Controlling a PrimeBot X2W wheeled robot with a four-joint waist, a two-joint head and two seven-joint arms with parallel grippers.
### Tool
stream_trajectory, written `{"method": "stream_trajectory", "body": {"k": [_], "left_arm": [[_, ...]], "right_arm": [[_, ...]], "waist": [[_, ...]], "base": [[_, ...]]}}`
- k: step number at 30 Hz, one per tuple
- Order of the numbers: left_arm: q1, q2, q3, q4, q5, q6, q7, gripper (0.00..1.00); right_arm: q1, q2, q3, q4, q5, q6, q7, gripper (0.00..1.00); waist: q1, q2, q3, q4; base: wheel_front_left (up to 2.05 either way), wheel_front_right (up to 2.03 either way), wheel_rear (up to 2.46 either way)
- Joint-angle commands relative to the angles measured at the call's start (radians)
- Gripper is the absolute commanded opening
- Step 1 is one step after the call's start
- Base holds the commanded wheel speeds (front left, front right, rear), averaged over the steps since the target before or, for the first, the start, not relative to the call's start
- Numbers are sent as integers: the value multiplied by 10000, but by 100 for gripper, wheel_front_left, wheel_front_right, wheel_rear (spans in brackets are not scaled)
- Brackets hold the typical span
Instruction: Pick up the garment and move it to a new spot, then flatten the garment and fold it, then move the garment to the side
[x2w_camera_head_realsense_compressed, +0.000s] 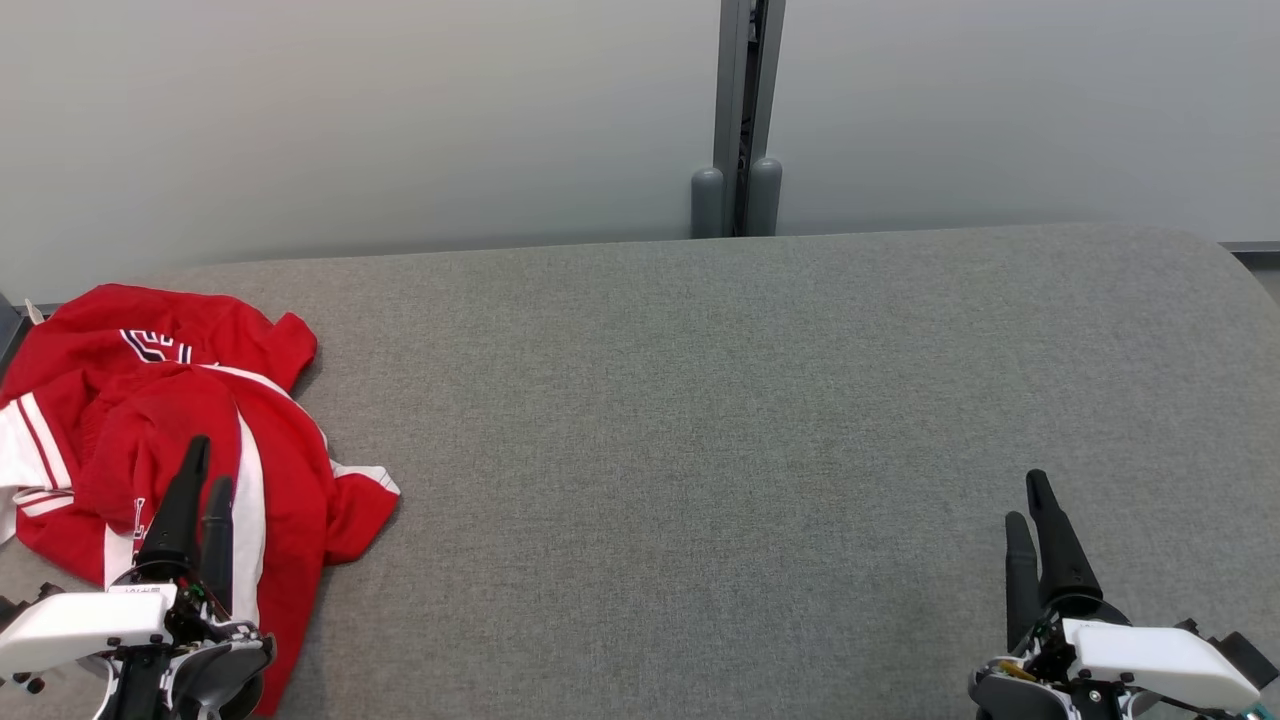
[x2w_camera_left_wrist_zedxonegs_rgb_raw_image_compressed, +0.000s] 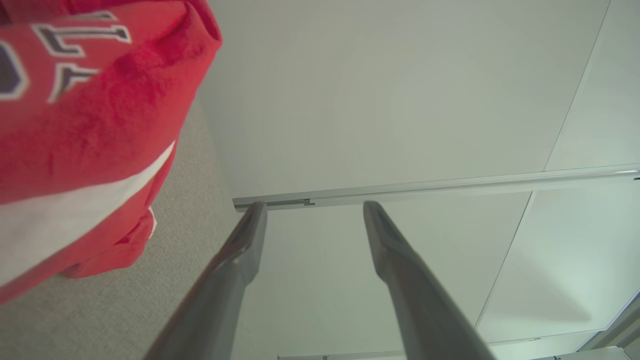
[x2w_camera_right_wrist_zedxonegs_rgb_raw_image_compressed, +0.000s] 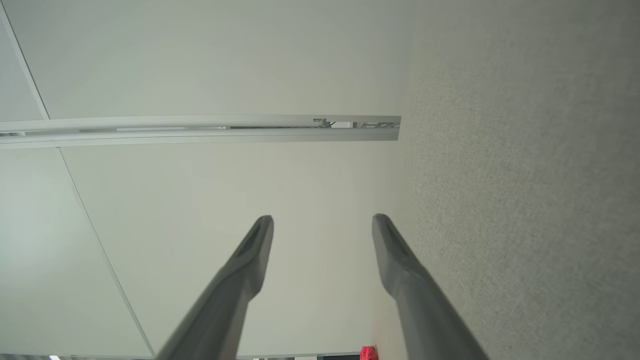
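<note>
Lying crumpled on grey surface (x2w_camera_head_realsense_compressed: 700, 450), red garment (x2w_camera_head_realsense_compressed: 180, 400) with white stripes, left hand (x2w_camera_head_realsense_compressed: 210, 461) released, right hand (x2w_camera_head_realsense_compressed: 1026, 496) released

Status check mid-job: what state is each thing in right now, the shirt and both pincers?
Shirt: crumpled in a heap, not yet folded, at the left end of the table.
Left pincer: open, holding nothing.
Right pincer: open, holding nothing.
</note>
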Motion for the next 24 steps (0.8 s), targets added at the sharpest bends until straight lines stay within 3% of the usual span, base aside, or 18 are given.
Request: {"method": "stream_trajectory", "body": {"k": [1,10,24], "left_arm": [[-90,123,-185,-273,137,-6,-209,100],[-16,117,-520,-598,791,-8,-914,100],[155,107,-1008,-1017,2815,-10,-1825,100]], "right_arm": [[-251,-46,-56,-297,15,33,92,100],[-357,-127,61,-605,-638,37,191,100],[-551,-610,385,-913,-1862,43,-51,100]], "waist": [[0,0,-1,-4],[0,0,2,-2],[0,0,17,4]], "base": [[0,0,0],[0,0,0],[0,0,0]]}}
